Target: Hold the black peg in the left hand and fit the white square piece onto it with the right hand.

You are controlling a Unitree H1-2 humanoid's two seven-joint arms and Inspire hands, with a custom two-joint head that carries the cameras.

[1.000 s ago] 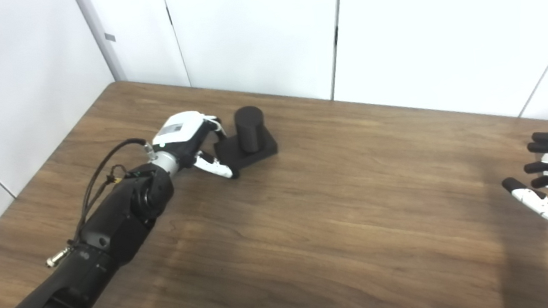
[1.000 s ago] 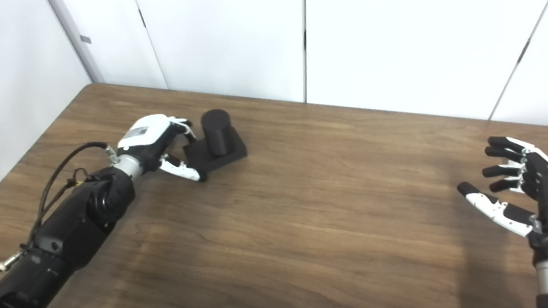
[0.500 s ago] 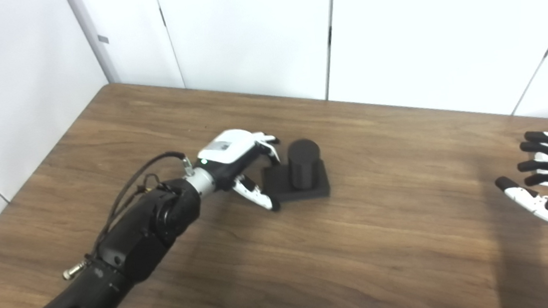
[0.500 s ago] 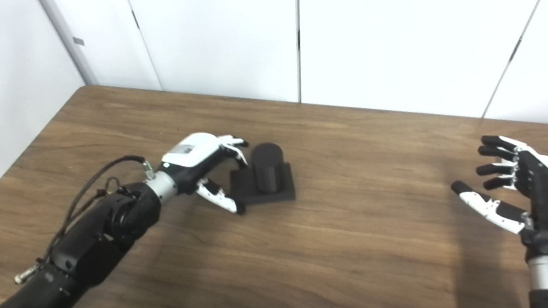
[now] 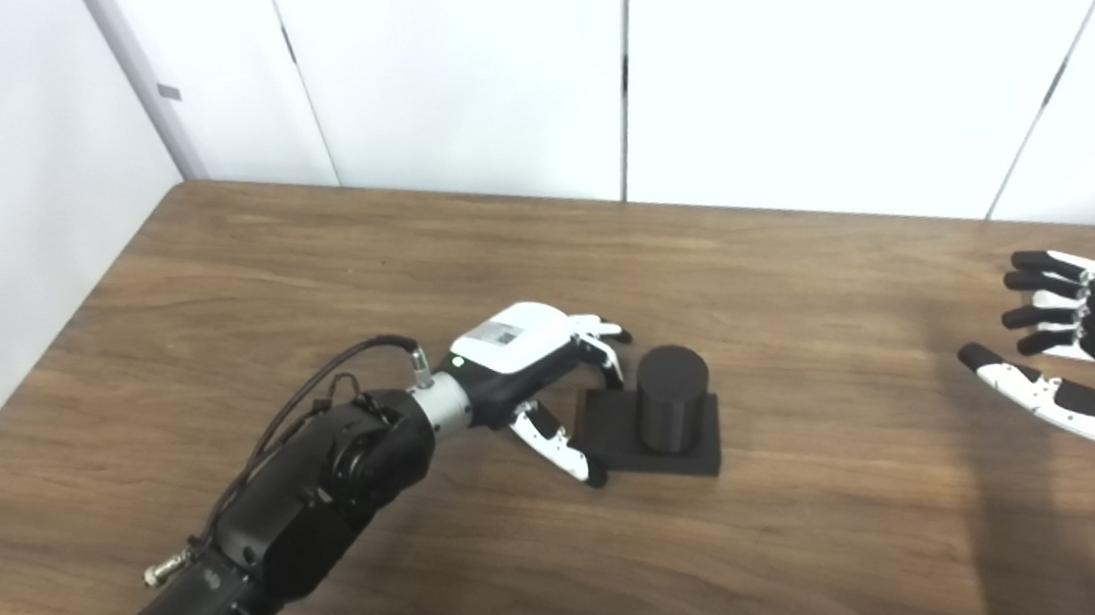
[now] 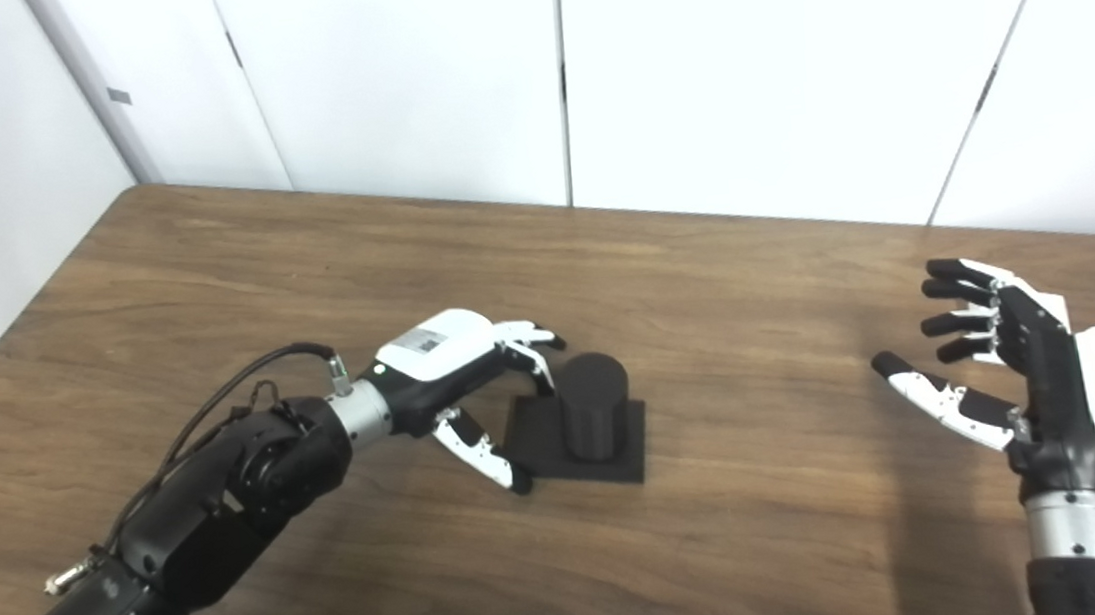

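A: Where is the black cylindrical peg on its flat square black base (image 5: pixel 675 414) sitting?

B: It is standing upright on the brown wood-grain table (image 5: pixel 493 574), near the middle and well in from every edge. Its long axis is pointing straight up.

A: And the left hand (image 5: pixel 535 369)?

B: The white-backed left hand is lying just to the left of the base, fingers apart and curling over the base's far-left corner, thumb reaching down to its near-left corner. It is not lifting anything, but I am reading it as holding the base, which has moved along with it.

A: The right hand (image 6: pixel 1015 358)?

B: The black-and-white right hand is hanging well apart at the right, fingers curled, holding the white piece. The left is far nearer the peg.

A: The white square piece?

B: It is showing partly, in the right hand behind the fingers.

A: So the next move?

B: Probably the left hand is needing to keep its hold on the base while the right hand brings the white piece to the peg. Open table is lying all around, so nothing is crowding it.
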